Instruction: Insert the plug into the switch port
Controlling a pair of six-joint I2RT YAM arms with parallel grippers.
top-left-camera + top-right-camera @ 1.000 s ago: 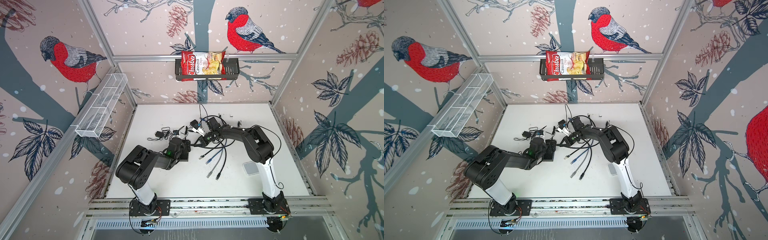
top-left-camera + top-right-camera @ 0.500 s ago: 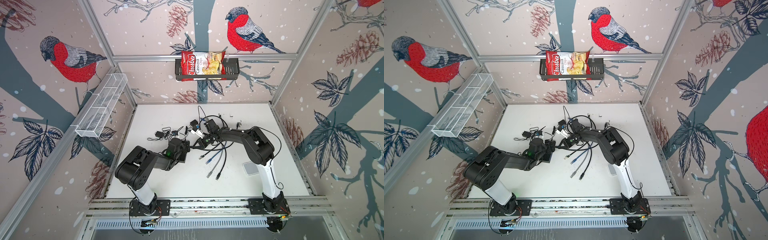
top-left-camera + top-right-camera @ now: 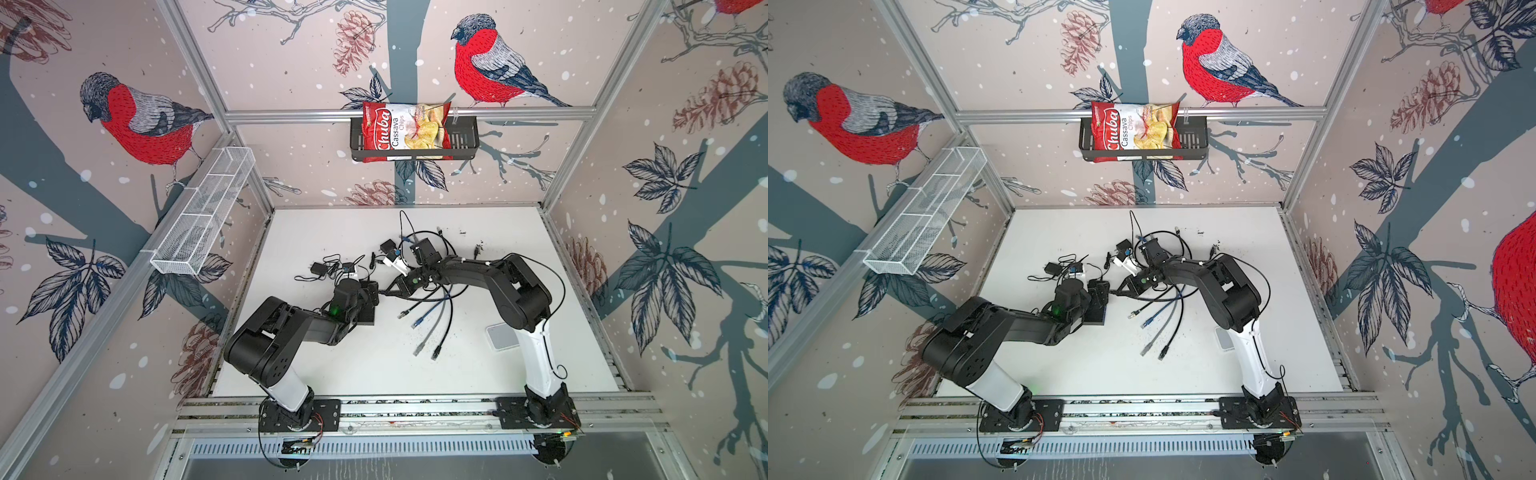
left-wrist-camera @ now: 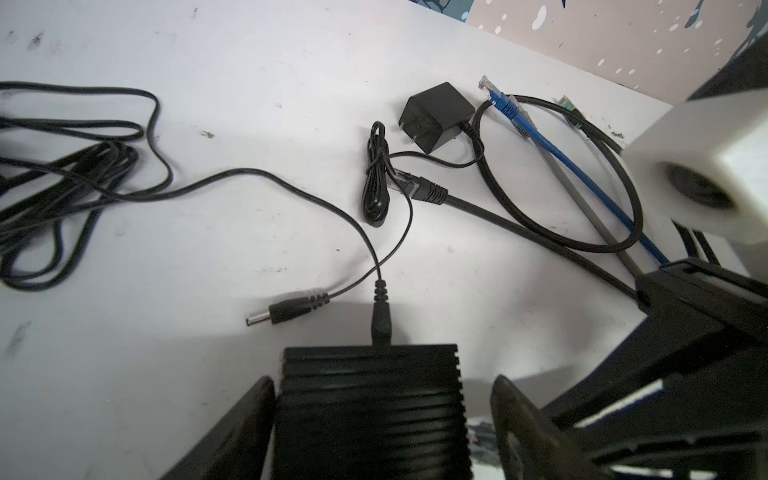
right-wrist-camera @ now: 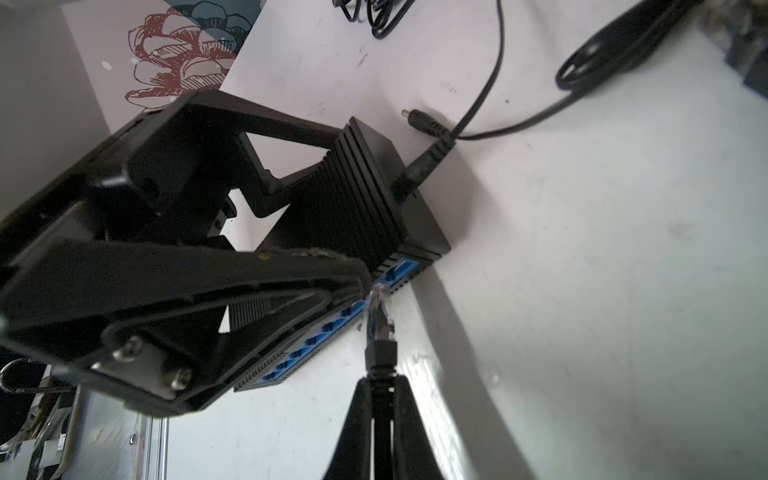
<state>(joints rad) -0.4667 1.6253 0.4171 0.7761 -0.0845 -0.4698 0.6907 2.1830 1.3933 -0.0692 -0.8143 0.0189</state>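
Red bag [image 3: 405, 131] reads "Chuba Cassava Chips". We note right hand [image 5: 379, 384] pinching plug [image 5: 378, 328] against switch [image 5: 365, 195], at its blue ports [image 5: 316, 340]; left hand [image 4: 382, 382] spread astride it.

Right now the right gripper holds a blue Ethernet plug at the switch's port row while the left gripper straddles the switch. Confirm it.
Wrong on the colour: the plug is black, not blue. The right wrist view shows the right gripper shut on it at the port row of the switch, while the left gripper straddles the switch.
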